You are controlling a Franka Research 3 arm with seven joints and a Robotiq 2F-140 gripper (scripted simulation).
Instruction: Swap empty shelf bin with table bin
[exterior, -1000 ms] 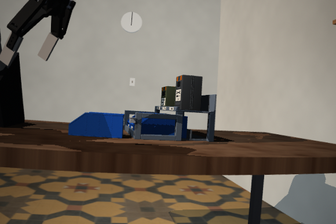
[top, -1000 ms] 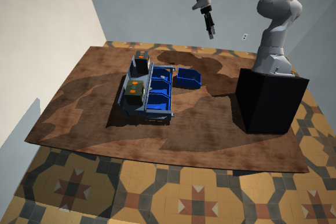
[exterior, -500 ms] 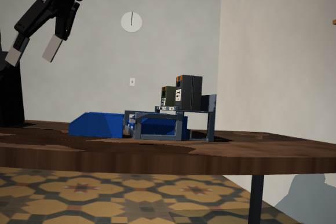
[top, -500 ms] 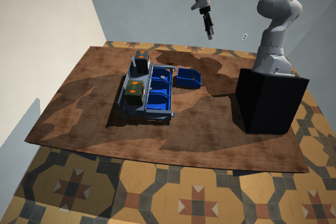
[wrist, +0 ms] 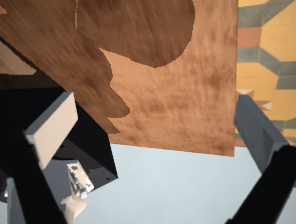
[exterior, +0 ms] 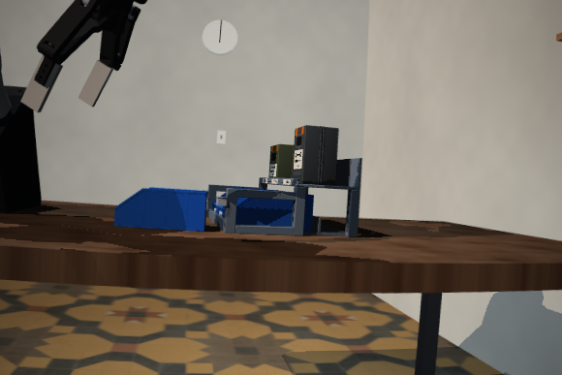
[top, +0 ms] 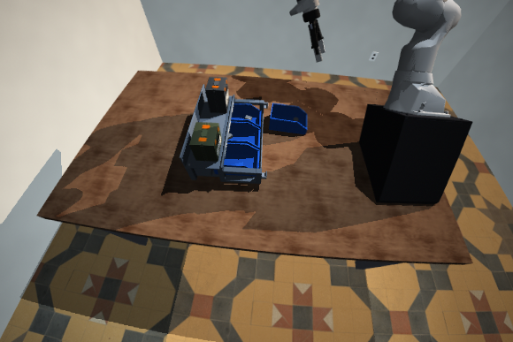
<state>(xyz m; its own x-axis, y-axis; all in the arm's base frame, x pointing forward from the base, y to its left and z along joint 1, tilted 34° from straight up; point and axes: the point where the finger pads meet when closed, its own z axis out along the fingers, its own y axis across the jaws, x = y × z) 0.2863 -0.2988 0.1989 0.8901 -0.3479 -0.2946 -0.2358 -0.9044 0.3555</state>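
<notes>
Above brown tabletop, jaws (top: 320,53) (exterior: 64,87) wide open, touching nothing.

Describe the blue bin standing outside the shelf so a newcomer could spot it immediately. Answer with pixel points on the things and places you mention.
On the brown wooden table (top: 190,217) (exterior: 271,274) (wrist: 165,107) stands a low grey shelf unit (top: 243,171) (exterior: 299,214) with two boxes on top. Just off its open front, toward the robot's black pedestal, is the blue bin (top: 285,126) (exterior: 162,209). Unlike the blue bins lined up inside the shelf, it sits directly on the tabletop.
</notes>
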